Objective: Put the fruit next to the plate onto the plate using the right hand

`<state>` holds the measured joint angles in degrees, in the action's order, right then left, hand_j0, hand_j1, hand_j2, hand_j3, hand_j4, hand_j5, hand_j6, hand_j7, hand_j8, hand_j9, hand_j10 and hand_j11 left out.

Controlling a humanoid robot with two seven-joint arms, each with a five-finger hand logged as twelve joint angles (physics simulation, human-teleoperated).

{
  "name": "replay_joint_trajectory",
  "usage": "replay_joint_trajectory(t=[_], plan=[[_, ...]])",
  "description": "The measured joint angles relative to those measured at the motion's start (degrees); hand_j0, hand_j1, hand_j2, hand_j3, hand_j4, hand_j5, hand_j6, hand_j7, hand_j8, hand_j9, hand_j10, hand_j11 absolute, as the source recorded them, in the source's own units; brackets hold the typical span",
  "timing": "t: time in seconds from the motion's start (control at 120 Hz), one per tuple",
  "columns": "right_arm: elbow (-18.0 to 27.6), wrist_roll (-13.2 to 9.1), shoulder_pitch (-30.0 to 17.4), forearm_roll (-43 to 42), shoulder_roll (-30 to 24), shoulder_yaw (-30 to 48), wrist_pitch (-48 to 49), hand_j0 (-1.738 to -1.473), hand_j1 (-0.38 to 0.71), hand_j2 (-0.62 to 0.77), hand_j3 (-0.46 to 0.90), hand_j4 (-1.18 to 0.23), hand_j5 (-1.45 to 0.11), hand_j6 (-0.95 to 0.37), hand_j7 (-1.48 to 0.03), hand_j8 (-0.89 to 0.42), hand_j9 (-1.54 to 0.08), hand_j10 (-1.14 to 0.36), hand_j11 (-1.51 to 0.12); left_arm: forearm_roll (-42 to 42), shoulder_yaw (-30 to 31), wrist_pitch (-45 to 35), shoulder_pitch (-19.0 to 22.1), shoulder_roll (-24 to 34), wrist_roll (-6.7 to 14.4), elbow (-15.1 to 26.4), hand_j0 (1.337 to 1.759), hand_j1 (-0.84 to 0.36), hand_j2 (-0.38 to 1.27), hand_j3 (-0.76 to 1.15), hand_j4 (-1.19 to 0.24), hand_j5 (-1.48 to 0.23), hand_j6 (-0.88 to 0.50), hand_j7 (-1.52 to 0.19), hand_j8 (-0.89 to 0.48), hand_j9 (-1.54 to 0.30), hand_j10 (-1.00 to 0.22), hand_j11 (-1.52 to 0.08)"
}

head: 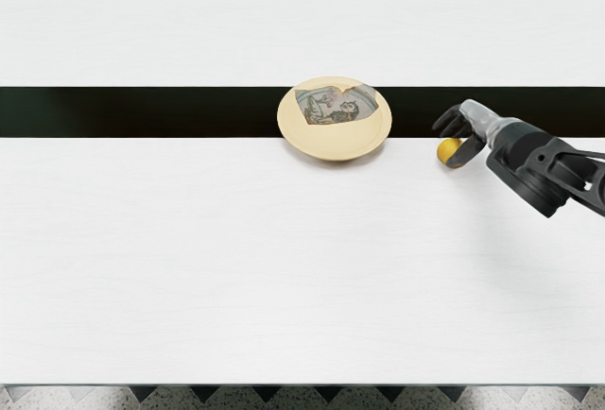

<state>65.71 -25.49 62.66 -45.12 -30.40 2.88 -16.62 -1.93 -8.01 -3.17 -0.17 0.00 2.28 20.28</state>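
**pixelpete:** So where's the fruit (447, 151) relative to the right hand (466, 132)?

**mo_r:** Right under it. The hand is open, only loosely curled, close by the fruit, down on the desk (236, 268). Only the fruit's left half pokes out, small and yellow-orange.

**pixelpete:** Room to move?

**mo_r:** Loads. From the near desk edge up to the hand it's a wide stretch of open white. The plate (333, 148) is off to the hand's left, apart from it, sitting half on a black band (142, 112) that crosses the desk. Past that there's more white.

**pixelpete:** Anything hidden?

**mo_r:** The fruit's right side is behind the hand, so I can't name the fruit. The right arm (553, 172) is cut off by the picture's right edge.
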Motion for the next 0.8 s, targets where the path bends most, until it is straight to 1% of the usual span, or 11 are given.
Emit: replay_joint_trajectory(t=[0.042, 0.117, 0.233, 0.35, 0.358, 0.375, 0.508, 0.558, 0.633, 0.717, 0.8], plan=[[-0.01, 0.0, -0.09, 0.15, -0.04, 0.02, 0.12, -1.657, 0.24, -0.06, 0.0, -0.48, -0.62, -0.48, -0.62, -0.44, -0.63, -0.48, -0.63, 0.0, 0.0, 0.0, 0.0, 0.0, 0.0, -0.01, 1.658, 0.33, 0.0, 0.0, -0.02, -0.02, -0.02, -0.02, -0.02, -0.02, -0.02, -0.02], [-0.02, 0.02, -0.29, 0.27, -0.17, 0.02, 0.27, -1.656, 0.27, -0.06, 0.0, -0.5, -0.64, -0.5, -0.64, -0.39, -0.66, -0.47, -0.66, 0.0, -0.01, -0.01, 0.0, 0.0, 0.0, -0.02, 1.658, 0.33, 0.0, 0.0, -0.02, -0.02, -0.02, -0.02, -0.02, -0.02, -0.02, -0.02], [-0.02, 0.03, -0.47, 0.51, -0.95, 0.05, 0.66, -1.651, 0.33, -0.01, 0.0, -0.52, -0.68, -0.45, -0.67, -0.33, -0.69, -0.47, -0.69, 0.01, -0.02, -0.01, 0.0, 0.0, 0.0, -0.04, 1.658, 0.33, 0.0, 0.0, -0.02, -0.02, -0.02, -0.02, -0.02, -0.02, -0.02, -0.02], [-0.02, 0.02, -0.56, 0.64, -1.18, 0.09, 0.98, -1.647, 0.35, 0.05, 0.0, -0.54, -0.68, -0.43, -0.69, -0.32, -0.69, -0.49, -0.69, 0.01, -0.02, -0.03, 0.0, 0.0, 0.0, -0.03, 1.658, 0.33, 0.0, 0.0, -0.02, -0.02, -0.02, -0.02, -0.02, -0.02, -0.02, -0.02], [-0.03, 0.02, -0.57, 0.63, -1.19, 0.1, 0.99, -1.646, 0.36, 0.03, 0.0, -0.55, -0.68, -0.43, -0.69, -0.32, -0.69, -0.49, -0.69, 0.01, -0.02, -0.03, 0.0, 0.0, 0.0, -0.03, 1.658, 0.33, 0.0, 0.0, -0.02, -0.02, -0.02, -0.02, -0.02, -0.02, -0.02, -0.02], [-0.03, 0.02, -0.58, 0.7, -1.21, 0.09, 1.04, -1.646, 0.35, 0.06, 0.0, -0.55, -0.68, -0.41, -0.7, -0.32, -0.7, -0.49, -0.7, 0.01, -0.02, -0.03, 0.0, 0.0, 0.0, -0.03, 1.658, 0.33, 0.0, 0.0, -0.02, -0.02, -0.02, -0.02, -0.02, -0.02, -0.02, -0.02], [-0.11, 0.0, -0.59, 0.99, -1.28, 0.06, 1.47, -1.647, 0.3, 0.0, 0.0, -0.6, -0.69, -0.42, -0.73, -0.35, -0.72, -0.51, -0.73, 0.0, -0.02, -0.02, 0.0, 0.0, 0.0, -0.02, 1.658, 0.33, 0.0, 0.0, -0.02, -0.02, -0.02, -0.02, -0.02, -0.02, -0.02, -0.02], [-0.12, 0.0, -0.57, 1.14, -1.29, 0.06, 1.73, -1.646, 0.29, -0.01, 0.0, -0.61, -0.7, -0.43, -0.74, -0.32, -0.73, -0.51, -0.75, 0.0, -0.01, -0.02, -0.01, 0.0, 0.0, -0.02, 1.658, 0.33, 0.0, 0.0, -0.02, -0.02, -0.02, -0.02, -0.02, -0.02, -0.02, -0.02], [-0.13, -0.02, -0.46, 1.4, -1.3, 0.03, 2.31, -1.647, 0.28, 0.03, 0.0, -0.63, -0.74, -0.44, -0.78, -0.32, -0.77, -0.52, -0.78, 0.0, -0.01, -0.03, 0.0, 0.0, 0.0, -0.02, 1.658, 0.33, 0.0, 0.0, -0.02, -0.02, -0.02, -0.02, -0.02, -0.02, -0.02, -0.02], [-0.13, -0.03, -0.24, 1.99, -1.31, 0.02, 2.86, -1.648, 0.26, 0.11, 0.0, -0.65, -0.78, -0.48, -0.81, -0.35, -0.81, -0.55, -0.82, 0.0, -0.01, -0.01, 0.0, 0.0, 0.0, -0.02, 1.658, 0.33, 0.0, 0.0, -0.02, -0.02, -0.02, -0.02, -0.02, -0.02, -0.02, -0.02], [-0.12, -0.02, 0.04, 2.43, -1.31, 0.06, 3.15, -1.65, 0.25, 0.15, 0.0, -0.65, -0.83, -0.51, -0.84, -0.37, -0.85, -0.58, -0.86, 0.0, -0.01, 0.0, 0.0, 0.0, 0.0, -0.01, 1.658, 0.33, 0.0, 0.0, -0.02, -0.02, -0.02, -0.02, -0.02, -0.02, -0.02, -0.02]])
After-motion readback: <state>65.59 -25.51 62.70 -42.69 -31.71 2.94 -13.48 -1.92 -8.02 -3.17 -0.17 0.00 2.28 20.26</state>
